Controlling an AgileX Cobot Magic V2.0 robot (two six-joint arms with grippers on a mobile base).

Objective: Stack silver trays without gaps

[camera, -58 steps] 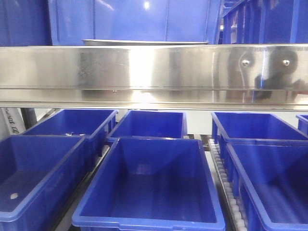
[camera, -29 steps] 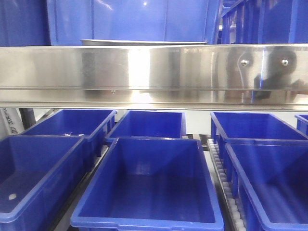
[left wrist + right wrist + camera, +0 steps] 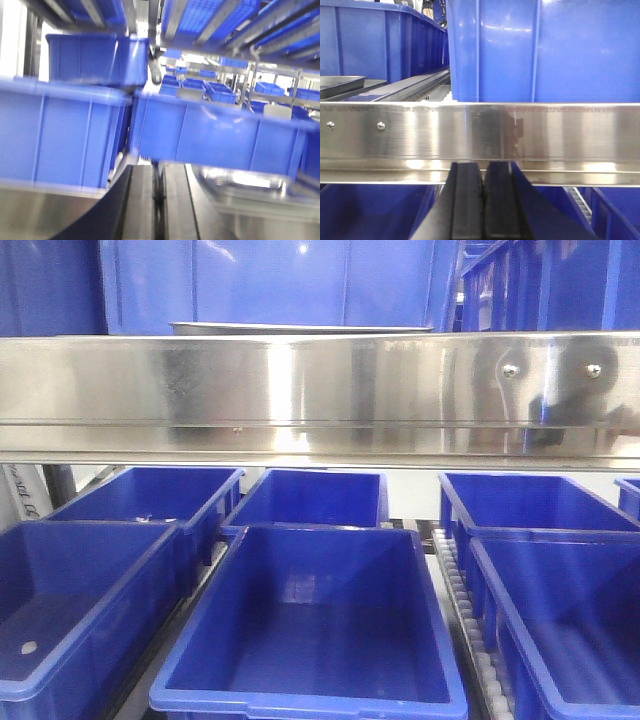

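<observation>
While both pincers sit pressed together, silver trays rest behind the rail.

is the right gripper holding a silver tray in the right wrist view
No, the right gripper has its black fingers pressed together with nothing between them, below the steel rail.

A silver tray lies just behind the steel rail; bins sit below the rail.

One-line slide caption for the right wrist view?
Closed black fingers below a shiny steel rail, blue bins behind, silver tray at left.
</observation>
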